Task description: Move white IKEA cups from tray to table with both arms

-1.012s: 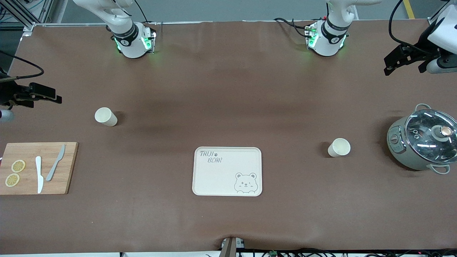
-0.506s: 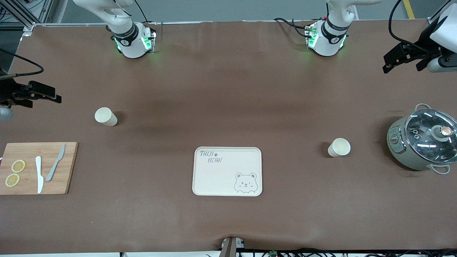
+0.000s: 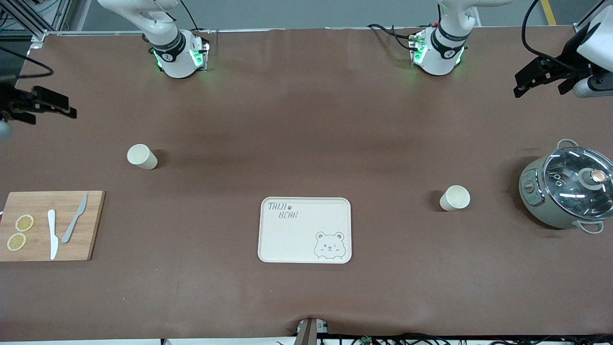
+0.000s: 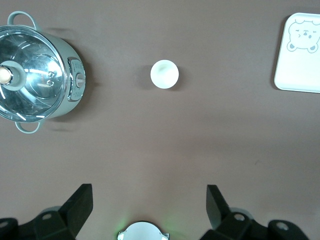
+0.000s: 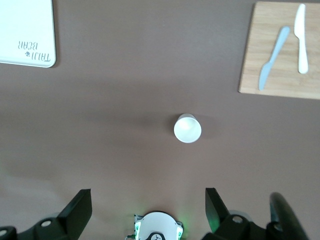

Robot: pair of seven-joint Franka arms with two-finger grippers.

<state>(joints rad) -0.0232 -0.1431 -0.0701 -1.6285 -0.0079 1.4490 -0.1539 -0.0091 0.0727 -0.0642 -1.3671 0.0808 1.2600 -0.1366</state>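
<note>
Both cups are already off the tray point(image 3: 268, 239) and upright on the bench point(image 3: 306, 124): one cup point(image 3: 141, 156) toward the right arm's end, farther from the front camera than the cutting board point(image 3: 93, 225); the other cup point(image 3: 455, 198) toward the left arm's end, near the pot point(image 3: 567, 187). Tray's bare. Looks like the job's done, so the step is just backing off: keep both arms high & wide, w/ no sweep over the cups. Right gripper point(image 3: 52, 106) is up at its end of the bench, jaws apart, holding nothing; left gripper point(image 3: 534, 81) likewise at its end.
</note>
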